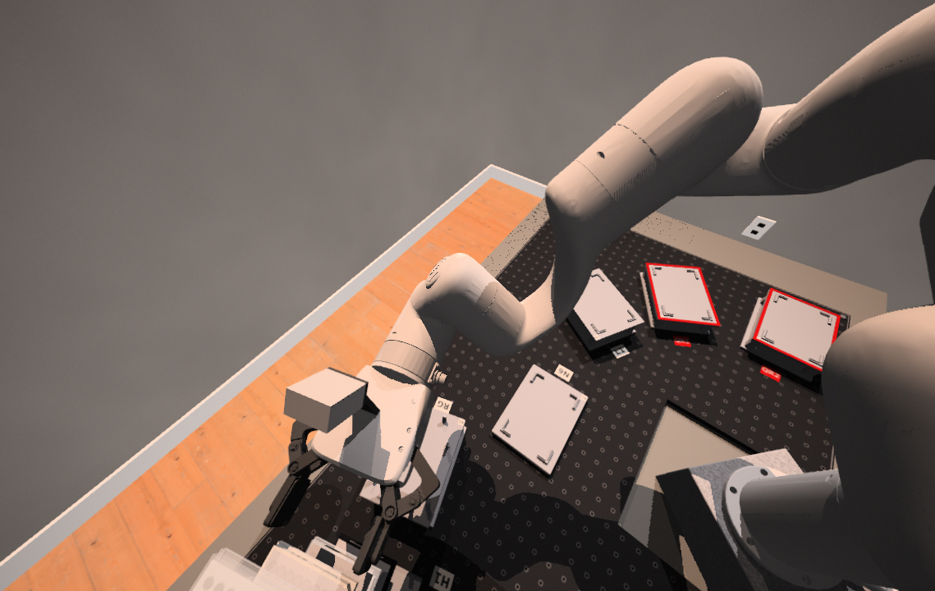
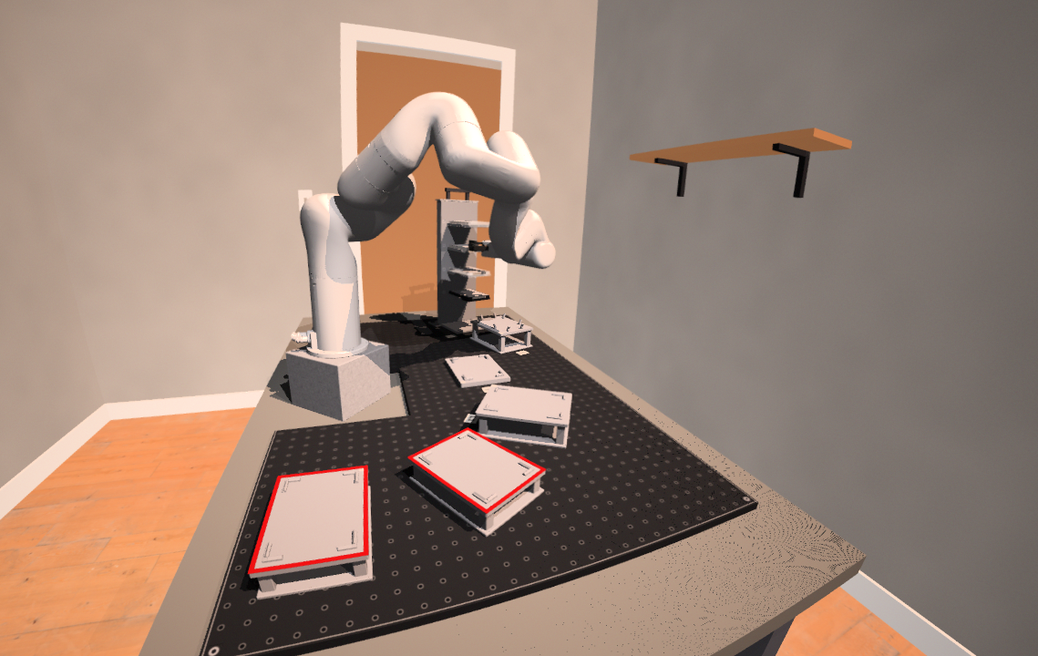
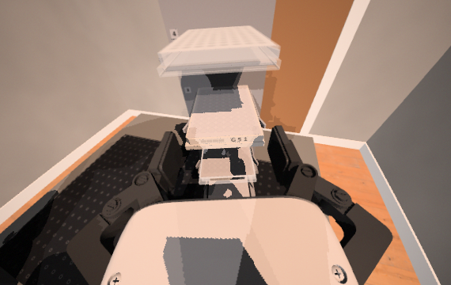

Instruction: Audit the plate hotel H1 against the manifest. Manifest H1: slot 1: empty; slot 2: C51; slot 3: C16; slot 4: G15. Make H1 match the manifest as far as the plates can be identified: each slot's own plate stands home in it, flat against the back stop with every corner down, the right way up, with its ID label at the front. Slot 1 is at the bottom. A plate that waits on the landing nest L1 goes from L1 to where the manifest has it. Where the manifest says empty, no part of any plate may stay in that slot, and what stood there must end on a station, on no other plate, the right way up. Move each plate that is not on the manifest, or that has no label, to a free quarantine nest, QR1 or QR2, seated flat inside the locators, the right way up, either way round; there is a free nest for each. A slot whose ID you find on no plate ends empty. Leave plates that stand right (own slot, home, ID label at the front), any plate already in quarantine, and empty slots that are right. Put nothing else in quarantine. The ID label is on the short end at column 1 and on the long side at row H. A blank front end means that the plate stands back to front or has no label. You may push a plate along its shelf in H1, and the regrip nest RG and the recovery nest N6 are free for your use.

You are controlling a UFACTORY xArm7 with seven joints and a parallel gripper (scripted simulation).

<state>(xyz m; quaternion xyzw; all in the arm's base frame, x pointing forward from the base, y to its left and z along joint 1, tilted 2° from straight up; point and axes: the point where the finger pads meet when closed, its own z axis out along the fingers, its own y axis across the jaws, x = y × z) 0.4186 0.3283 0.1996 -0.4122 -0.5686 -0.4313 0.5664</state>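
The plate hotel H1 (image 2: pixel 457 252) (image 1: pixel 443 578) stands at the table's far end. In the wrist view a clear plate (image 3: pixel 218 49) sits on the top shelf beside tag 4, with a blank front. Below it a plate (image 3: pixel 223 119) shows a front label that reads about G51. Under that lies another clear plate (image 3: pixel 227 168) with a blank front. My gripper (image 3: pixel 224 139) (image 1: pixel 323 533) (image 2: pixel 477 242) is open and empty. It faces the hotel's front, and its fingers flank the labelled plate's front end.
Two red-rimmed quarantine nests (image 1: pixel 680 294) (image 1: pixel 797 327) (image 2: pixel 314 509) (image 2: pixel 475 468) hold no plate. So do a raised nest (image 1: pixel 602 304) (image 2: pixel 524 404), the flat nest N6 (image 1: pixel 540 414) (image 2: pixel 477 369) and the regrip nest RG (image 1: pixel 448 441) (image 2: pixel 502 330) under my wrist. The arm's base (image 2: pixel 334 374) stands at the left.
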